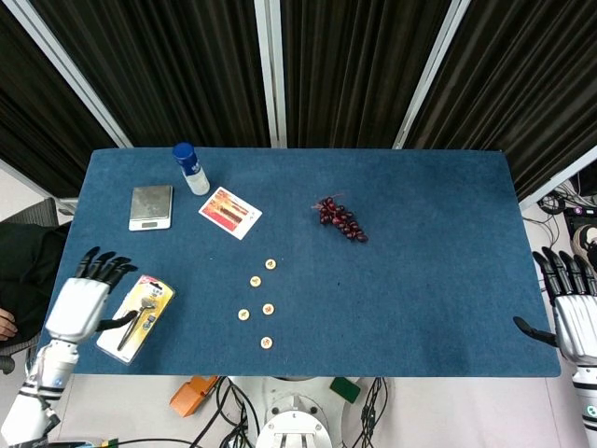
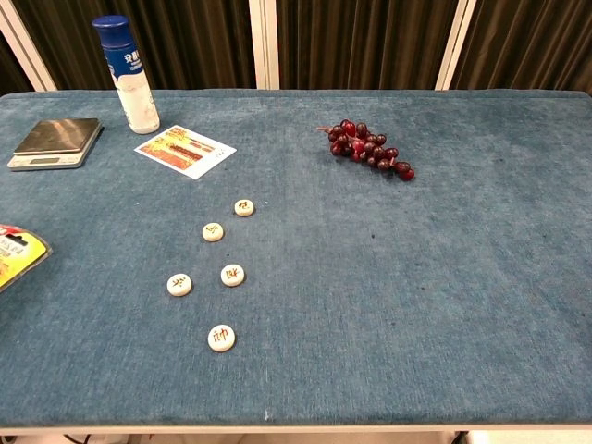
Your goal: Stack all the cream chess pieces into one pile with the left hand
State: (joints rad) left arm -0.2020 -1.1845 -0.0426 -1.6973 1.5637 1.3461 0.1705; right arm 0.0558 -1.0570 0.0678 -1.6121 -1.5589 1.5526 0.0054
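Head view: both arms show up here, chest view catches neither.
Left robot hand [image 1: 82, 301]: fingers spread, nothing in it, sitting over the surface's left edge, just left of the blister pack [image 1: 136, 316] and maybe brushing it, can't tell for sure.
Right robot hand [image 1: 574, 313]: also spread and holding nothing, off the right edge of the surface, well apart from everything.
Cream chess pieces: five flat discs, all lying separate, no stack so far, scattered right of the blister pack. One [image 1: 270, 265] is farthest back, then [image 1: 255, 281], then a pair side by side [image 1: 243, 315] and [image 1: 268, 309], and the nearest [image 1: 266, 343] by the front edge.
Stuff around: grapes [image 1: 342, 219] well to the right of the pieces; card [image 1: 229, 212], bottle with blue cap [image 1: 190, 169] and small scale [image 1: 150, 206] behind the blister pack.
In the way: nothing lies between the blister pack and the pieces.
Surface [image 1: 438, 280]: blue cloth-covered top.
Room: dark pleated curtains behind, cables on the floor in front.
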